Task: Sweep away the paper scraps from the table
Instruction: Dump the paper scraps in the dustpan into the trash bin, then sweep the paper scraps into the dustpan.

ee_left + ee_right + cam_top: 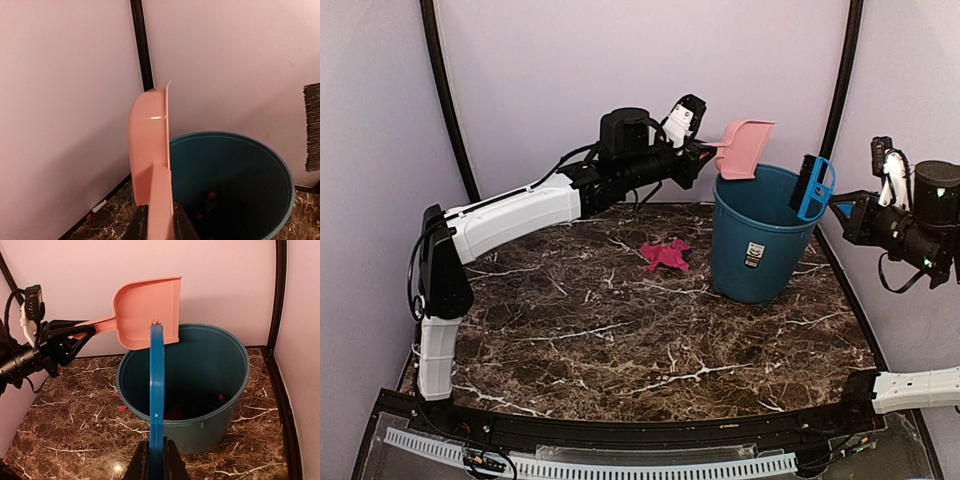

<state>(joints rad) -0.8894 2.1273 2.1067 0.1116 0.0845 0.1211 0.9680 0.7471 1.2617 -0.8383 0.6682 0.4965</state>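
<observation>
A magenta-pink paper scrap [665,254] with a bit of black lies on the brown marble table [620,330], just left of the teal bin [760,250]. More red and dark scraps lie at the bottom of the bin [212,196], and they also show in the right wrist view [175,415]. My left gripper [705,150] is shut on the handle of the pale-pink dustpan [748,147], which hangs tilted over the bin's far left rim. My right gripper [840,208] is shut on the handle of the blue brush [812,187], held at the bin's right rim.
The bin stands at the back right of the table, close to the pale walls. A black corner post [142,45] runs up behind the dustpan. A tiny pink bit [122,408] lies by the bin's base.
</observation>
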